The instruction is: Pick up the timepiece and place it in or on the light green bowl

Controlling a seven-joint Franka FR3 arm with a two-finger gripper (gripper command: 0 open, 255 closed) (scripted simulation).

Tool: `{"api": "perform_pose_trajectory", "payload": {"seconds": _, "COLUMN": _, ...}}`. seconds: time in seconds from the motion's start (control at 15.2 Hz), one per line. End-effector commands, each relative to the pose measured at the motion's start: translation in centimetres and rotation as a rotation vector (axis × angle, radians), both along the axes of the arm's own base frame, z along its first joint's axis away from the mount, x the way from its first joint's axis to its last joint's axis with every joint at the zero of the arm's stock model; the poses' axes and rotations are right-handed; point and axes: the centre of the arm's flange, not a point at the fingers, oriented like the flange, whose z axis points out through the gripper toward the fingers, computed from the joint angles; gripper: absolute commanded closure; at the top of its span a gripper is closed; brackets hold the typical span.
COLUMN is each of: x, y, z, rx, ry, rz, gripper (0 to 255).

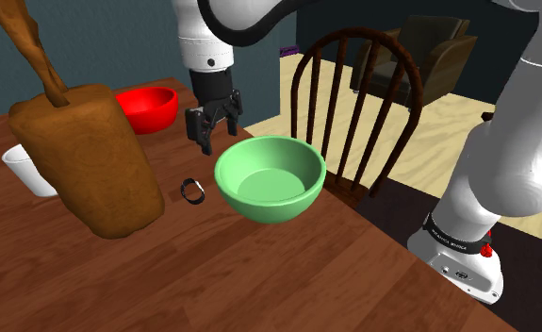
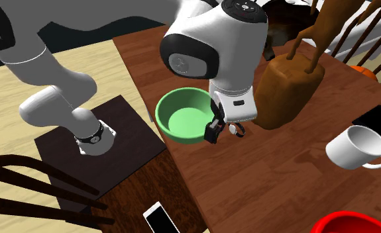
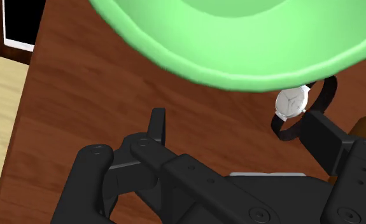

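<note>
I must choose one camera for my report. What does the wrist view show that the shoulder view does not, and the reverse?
The wrist view adds the white dial of the watch and a phone. The shoulder view adds the red bowl and white cup. Both share the green bowl, the watch, the wooden table and the open end effector.

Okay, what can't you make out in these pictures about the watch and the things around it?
Wrist view: the green bowl rim hides part of the wristwatch strap; time too small to read.
Second exterior view: the gripper covers part of the wristwatch; bottom edge cuts the red bowl.
Shoulder view: the brown bag hides part of the white cup; top edge cuts the bag's handle.
</note>
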Motion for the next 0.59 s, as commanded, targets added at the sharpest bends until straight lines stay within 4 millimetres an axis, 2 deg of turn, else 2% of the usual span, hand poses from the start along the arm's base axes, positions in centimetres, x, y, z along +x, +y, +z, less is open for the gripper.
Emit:
{"api": "perform_pose_trajectory", "payload": {"seconds": 0.0, "x": 1.1, "y": 2.5, "z": -1.0, "rx": -0.001, "ry": 0.001, "rz": 0.012, "gripper": 0}}
{"api": "perform_pose_trajectory", "payload": {"seconds": 0.26, "x": 2.9, "y": 7.4, "z": -2.1, "rx": -0.005, "ry": 0.005, "rz": 0.036, "gripper": 0}}
{"api": "perform_pose_trajectory", "payload": {"seconds": 0.53, "x": 3.0, "y": 7.7, "z": -3.8, "rx": -0.005, "ry": 0.005, "rz": 0.037, "gripper": 0}}
